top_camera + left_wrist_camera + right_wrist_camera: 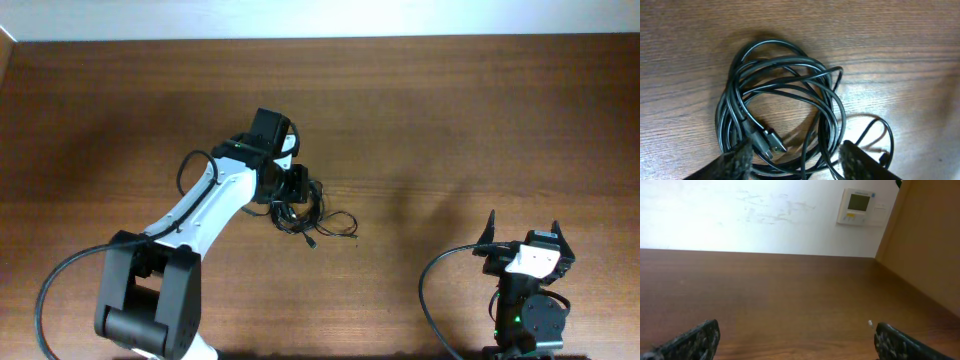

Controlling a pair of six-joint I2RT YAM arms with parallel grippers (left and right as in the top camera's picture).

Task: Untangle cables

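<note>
The cables [733, 107] are thin black wires coiled in a tangled loop flat on the wooden table, with small plug ends [775, 142] lying inside the loop. Overhead, the bundle [312, 216] sits near the table's middle with a loose strand trailing right. My left gripper [796, 152] hovers over the near side of the coil, open, its fingers [737, 160] straddling several strands without pinching them. From above, the left gripper [298, 192] is at the bundle's upper left. My right gripper [797, 335] is open and empty, far off at the front right [525, 238].
A thicker black cable [430, 290] loops from the right arm's base. Another [60, 285] curves from the left arm's base. A wall and a wooden side panel [930, 240] bound the far and right sides of the table [480, 120].
</note>
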